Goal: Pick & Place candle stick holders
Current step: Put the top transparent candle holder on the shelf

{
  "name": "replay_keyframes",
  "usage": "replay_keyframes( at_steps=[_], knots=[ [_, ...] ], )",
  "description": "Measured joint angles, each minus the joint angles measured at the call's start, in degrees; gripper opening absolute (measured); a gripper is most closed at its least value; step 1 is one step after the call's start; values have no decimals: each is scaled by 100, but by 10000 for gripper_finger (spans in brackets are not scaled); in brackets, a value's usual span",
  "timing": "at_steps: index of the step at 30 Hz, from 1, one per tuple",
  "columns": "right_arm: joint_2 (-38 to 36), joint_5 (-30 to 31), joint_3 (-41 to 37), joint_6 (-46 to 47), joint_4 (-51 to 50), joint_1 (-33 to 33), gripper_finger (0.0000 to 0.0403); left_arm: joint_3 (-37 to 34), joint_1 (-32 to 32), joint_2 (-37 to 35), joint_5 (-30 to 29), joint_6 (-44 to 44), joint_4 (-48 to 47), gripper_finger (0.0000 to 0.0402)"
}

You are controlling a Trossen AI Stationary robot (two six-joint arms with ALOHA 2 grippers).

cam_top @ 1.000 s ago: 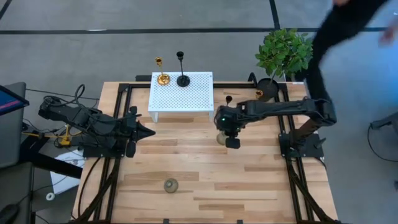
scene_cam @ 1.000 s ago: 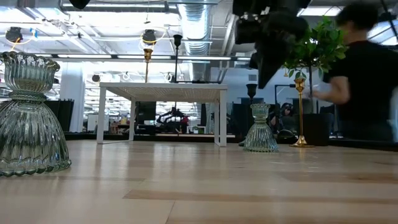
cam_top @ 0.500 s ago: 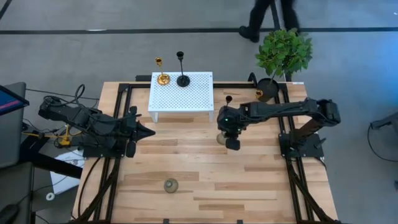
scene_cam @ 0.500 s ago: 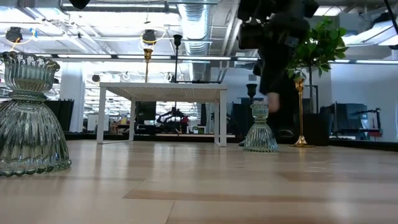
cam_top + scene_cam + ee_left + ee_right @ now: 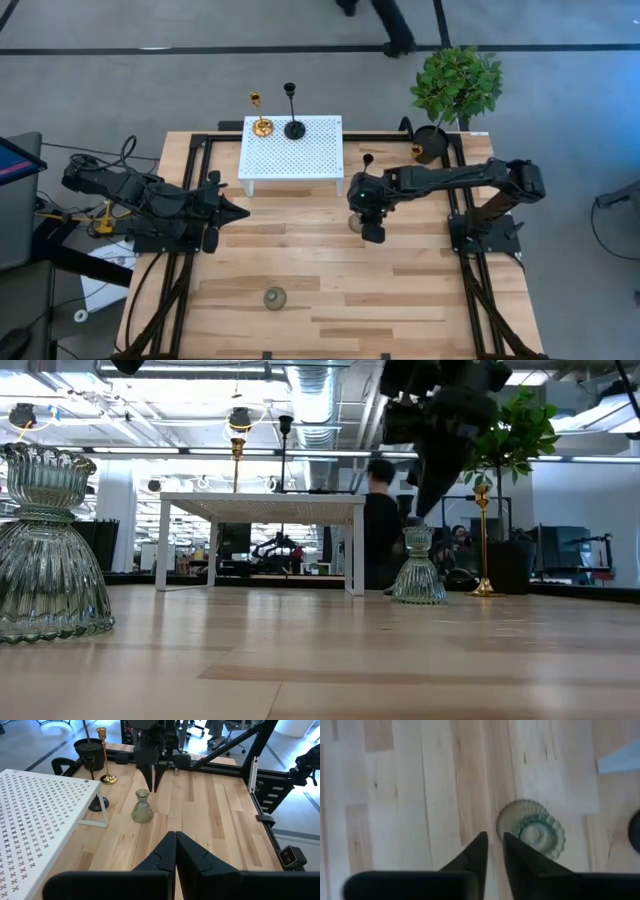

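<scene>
My right tool, fingers parted only narrowly and holding nothing, hangs over the tabletop's middle, the upright grey-green holder just off its tips at about two o'clock.

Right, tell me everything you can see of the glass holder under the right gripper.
The grey-green glass holder is squat and bottle-shaped, with a ribbed, flared skirt, a narrow neck and a scalloped cup on top. It stands upright on the wooden table, just off the white perforated stand. The right gripper hangs above it, fingers slightly parted, not touching it.
</scene>
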Motion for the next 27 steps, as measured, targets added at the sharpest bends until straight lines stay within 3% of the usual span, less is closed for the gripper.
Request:
replay_keyframes(
  at_steps=[7, 12, 19, 27],
  knots=[
    [263, -7, 20, -44, 105, 31, 132, 0, 1, 0, 0, 0, 2, 5],
    [636, 13, 8, -57, 71, 66, 159, 0, 1, 0, 1, 0, 2, 5],
    [1008, 120, 9, -29, 77, 151, 141, 0, 2, 0, 0, 0, 2, 5],
    [577, 13, 332, 0, -87, 282, 98, 0, 1, 0, 2, 0, 0, 5]
  ],
)
